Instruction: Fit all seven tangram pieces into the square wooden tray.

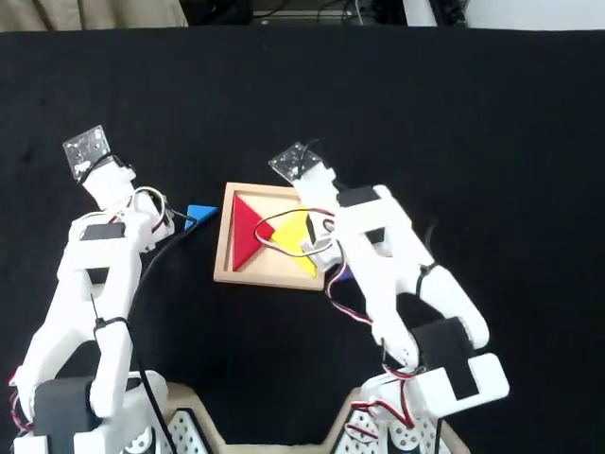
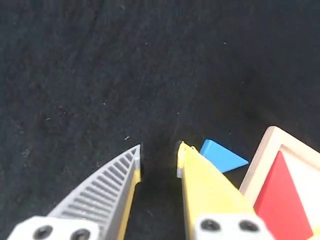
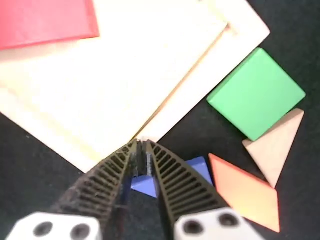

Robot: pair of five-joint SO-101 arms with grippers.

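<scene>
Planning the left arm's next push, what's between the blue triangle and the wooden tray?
Only a narrow strip of bare black cloth, seen in the left wrist view between the blue triangle and the wooden tray.

No writing, number, label or brand can be read on anything here; the speckled square plate above the left arm's wrist and the matching plate above the right arm's show only an indistinct pattern.
</scene>
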